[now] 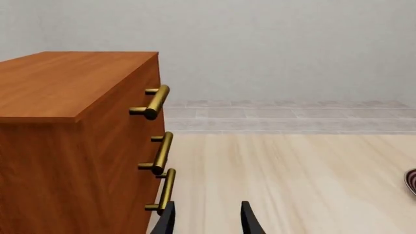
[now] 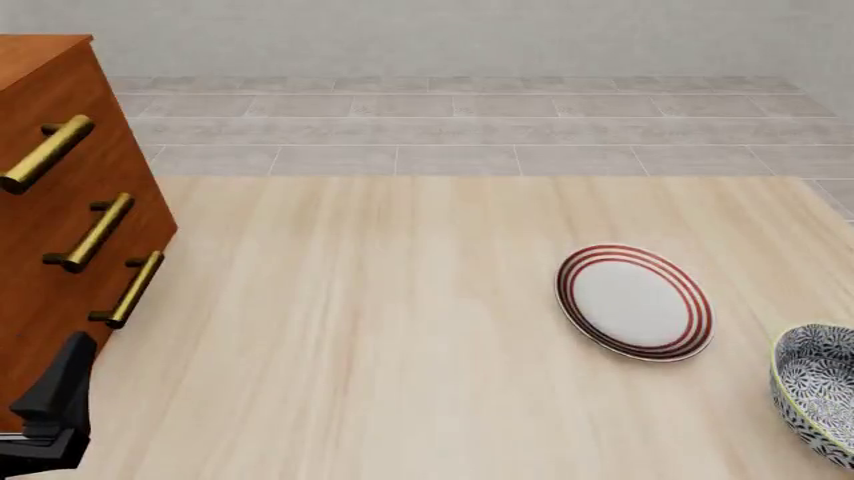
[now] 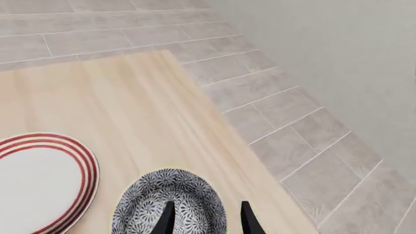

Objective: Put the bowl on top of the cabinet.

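Black fingertips of our right gripper [image 3: 204,218] stand parted over the bowl [image 3: 169,204], both still short of it, gripping nothing; the wrist looks forward and down at a slant. Our left gripper [image 1: 206,219] is likewise spread and empty, held low and level just beside the cabinet [image 1: 65,136], close to its lowest handle [image 1: 165,191].

The bowl [image 2: 817,390] sits upright, mouth up, at the table's [image 2: 374,330] near right corner, partly cut off by the front view's edge. The plate [image 2: 634,300] lies just beside it, toward the middle. The cabinet [image 2: 54,220] stands at the far left, handles facing the table's middle, its flat top bare. Between cabinet and plate the pale wood is open; past the table's right edge lies tiled floor [image 3: 293,126].
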Robot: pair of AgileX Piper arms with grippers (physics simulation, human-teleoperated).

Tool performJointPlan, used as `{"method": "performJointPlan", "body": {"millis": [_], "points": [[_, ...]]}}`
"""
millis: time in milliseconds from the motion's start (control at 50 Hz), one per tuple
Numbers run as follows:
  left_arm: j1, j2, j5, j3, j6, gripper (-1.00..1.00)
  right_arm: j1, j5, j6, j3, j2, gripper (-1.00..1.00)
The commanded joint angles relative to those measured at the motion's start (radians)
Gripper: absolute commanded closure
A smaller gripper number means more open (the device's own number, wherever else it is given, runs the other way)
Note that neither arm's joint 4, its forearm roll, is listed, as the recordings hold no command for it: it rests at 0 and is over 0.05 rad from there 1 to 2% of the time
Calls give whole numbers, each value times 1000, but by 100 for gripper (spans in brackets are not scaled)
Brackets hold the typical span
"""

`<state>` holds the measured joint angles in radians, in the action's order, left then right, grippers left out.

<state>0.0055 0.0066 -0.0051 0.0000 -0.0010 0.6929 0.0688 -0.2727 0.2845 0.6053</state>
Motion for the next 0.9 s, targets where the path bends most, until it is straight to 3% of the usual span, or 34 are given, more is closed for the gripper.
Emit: {"method": "performJointPlan", "body": {"millis": [20,900], "points": [[0,-1,2,0,1,-100,15,-21,-40,1,65,-100],[0,-1,5,-3,0,-100,59,-142,-101,16,316,-100]]}}
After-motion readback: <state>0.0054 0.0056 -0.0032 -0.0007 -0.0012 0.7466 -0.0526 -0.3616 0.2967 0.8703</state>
